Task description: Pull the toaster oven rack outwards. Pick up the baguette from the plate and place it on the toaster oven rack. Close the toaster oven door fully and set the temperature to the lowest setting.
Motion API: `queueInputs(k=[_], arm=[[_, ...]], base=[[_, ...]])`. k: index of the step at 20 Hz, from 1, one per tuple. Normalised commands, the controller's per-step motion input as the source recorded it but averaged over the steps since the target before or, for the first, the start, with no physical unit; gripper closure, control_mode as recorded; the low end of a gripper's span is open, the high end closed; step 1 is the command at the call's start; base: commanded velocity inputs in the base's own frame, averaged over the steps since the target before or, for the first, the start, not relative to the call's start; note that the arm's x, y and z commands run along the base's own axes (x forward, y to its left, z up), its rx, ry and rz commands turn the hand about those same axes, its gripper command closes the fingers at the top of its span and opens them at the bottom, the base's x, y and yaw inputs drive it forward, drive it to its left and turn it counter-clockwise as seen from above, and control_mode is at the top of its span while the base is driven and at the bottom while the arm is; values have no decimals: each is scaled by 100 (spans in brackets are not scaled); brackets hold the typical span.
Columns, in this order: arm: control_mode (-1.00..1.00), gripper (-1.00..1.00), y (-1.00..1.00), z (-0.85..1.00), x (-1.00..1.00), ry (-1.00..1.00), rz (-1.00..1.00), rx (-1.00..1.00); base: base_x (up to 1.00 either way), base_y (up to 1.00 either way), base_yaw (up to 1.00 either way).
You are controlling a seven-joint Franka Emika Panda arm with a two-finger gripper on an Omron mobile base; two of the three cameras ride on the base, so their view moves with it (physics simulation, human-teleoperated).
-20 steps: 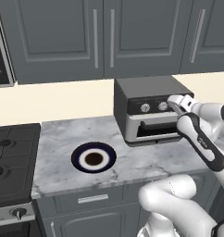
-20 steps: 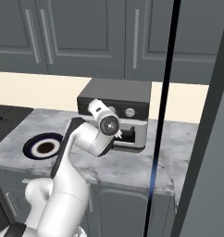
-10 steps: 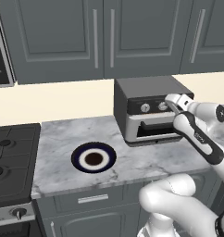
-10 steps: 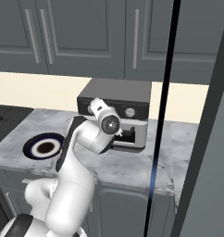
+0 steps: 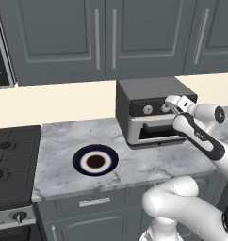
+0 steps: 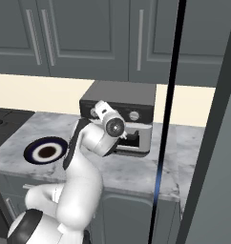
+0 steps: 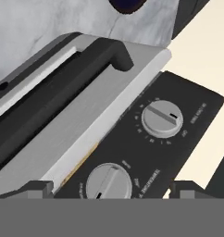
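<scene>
Your tool (image 5: 174,100) has crept in closer over the last second and sits spread wide around a knob (image 7: 109,183) on the toaster oven (image 5: 153,110). Door (image 7: 63,115) looks shut, plate (image 5: 95,160) bare, so you're onto temperature.

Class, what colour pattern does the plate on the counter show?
The plate is dark navy with a white ring and a dark brown centre, clearest in the left base view.

The arm reaches forward over the counter's right end — elbow bent, forearm angled up and leftward. The gripper (image 5: 175,100) points at the control strip, its fingertips (image 7: 37,187) spread apart — nothing between them.
</scene>
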Motion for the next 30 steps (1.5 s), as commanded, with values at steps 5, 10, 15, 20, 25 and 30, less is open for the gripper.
queueInputs(k=[5, 10, 15, 20, 25, 30], arm=[[-100, -100, 0, -10, 22, 0, 0, 0], [-100, -100, 0, -11, 22, 0, 0, 1], [-100, -100, -2, -14, 23, 0, 0, 0], [-100, -100, -7, -16, 24, 0, 0, 1], [-100, -100, -14, -18, 25, 0, 0, 3], [-100, -100, -15, -20, 19, 0, 0, 3]], base=[[0, 0, 0], [0, 0, 0], [0, 0, 0], [0, 0, 0], [0, 0, 0], [0, 0, 0]])
